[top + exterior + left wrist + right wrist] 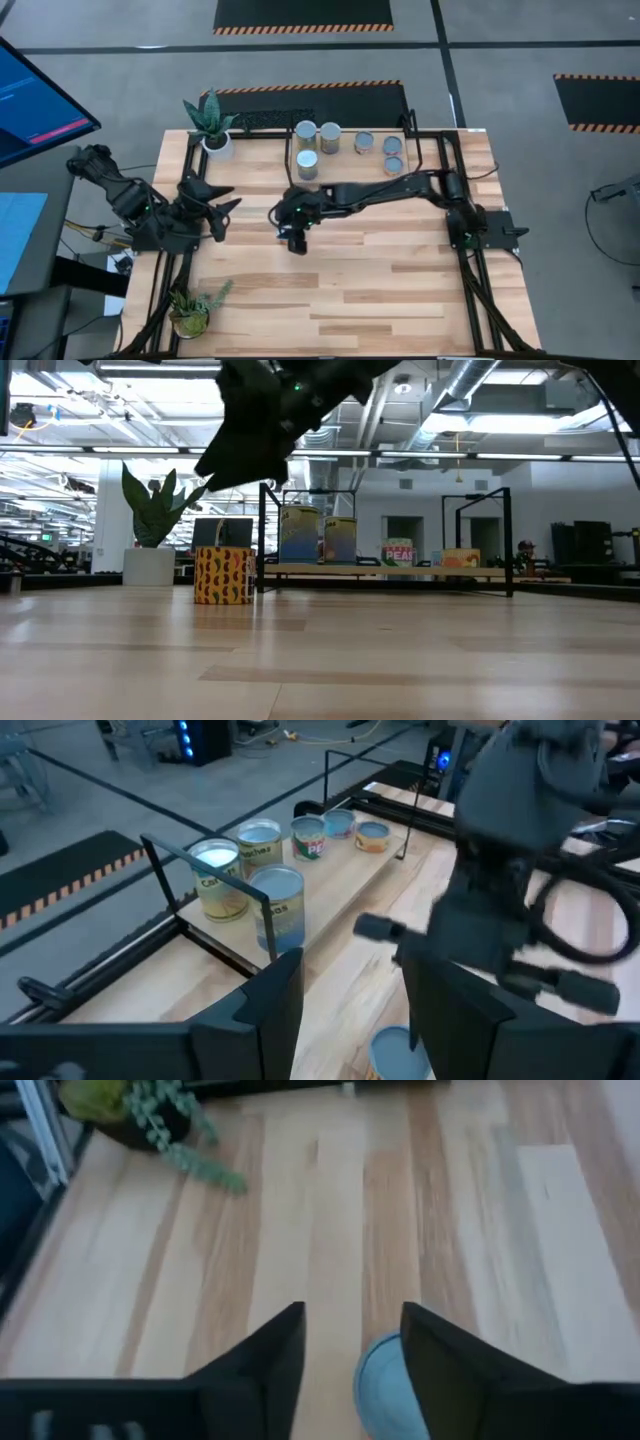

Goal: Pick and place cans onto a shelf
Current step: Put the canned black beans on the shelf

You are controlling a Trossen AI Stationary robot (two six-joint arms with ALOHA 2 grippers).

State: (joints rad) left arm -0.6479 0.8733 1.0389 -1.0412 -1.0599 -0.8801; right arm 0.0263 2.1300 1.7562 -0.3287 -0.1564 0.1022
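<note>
Right gripper (296, 240) hangs open over a can (383, 1380) mid-counter (400, 290); off-centre fingers could tip it. Left gripper (228, 205) waits open near left edge.

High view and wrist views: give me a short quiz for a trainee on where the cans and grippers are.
1. True or false: the left gripper holds a can.
2. How many cans stand on the shelf? A four, B six, C eight.
3. Fill in: the right gripper hangs open over a loose can that stands on the ____.
Key: 1 false, it is open and empty; 2 B; 3 table.
</note>
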